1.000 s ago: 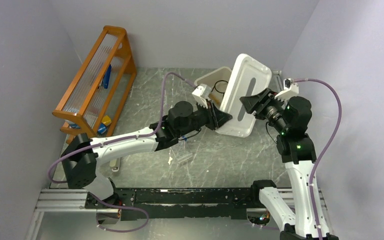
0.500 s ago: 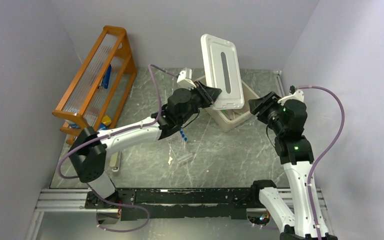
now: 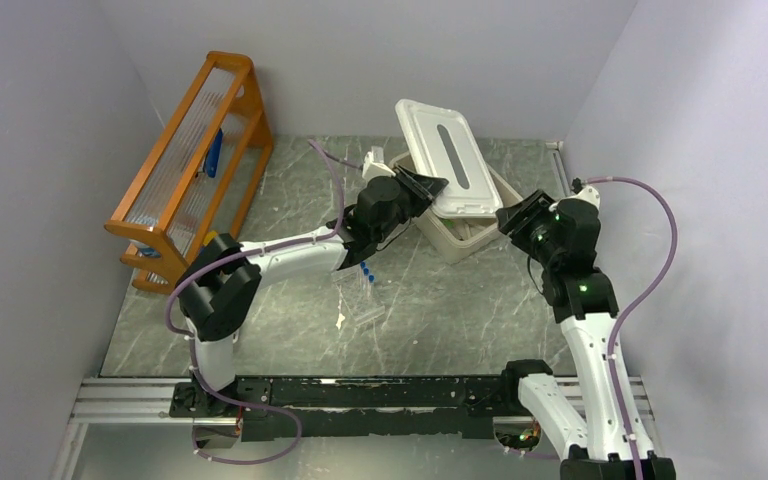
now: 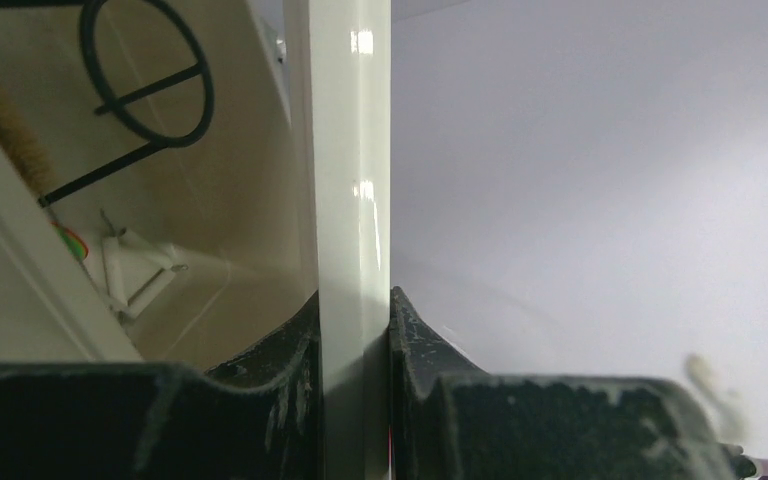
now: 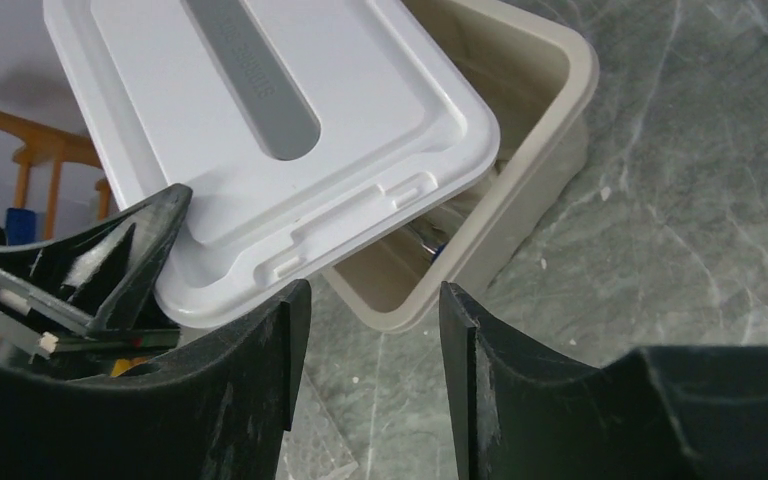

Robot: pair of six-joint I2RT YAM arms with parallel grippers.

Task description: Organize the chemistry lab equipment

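the left gripper pinches the white lid by its edge, tilted over the beige bin. only its wrist view shows the black wire ring and white triangle inside. the right gripper gapes empty nearby. blue-capped pieces lie on the table. the lid sits lower than half a second ago.

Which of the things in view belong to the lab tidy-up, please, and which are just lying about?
Job in hand: white lid gripped by the left claw; beige box; black wire ring inside it; clear tubes; blue-capped pieces.

Lying about: orange rack; blue item sitting in it.
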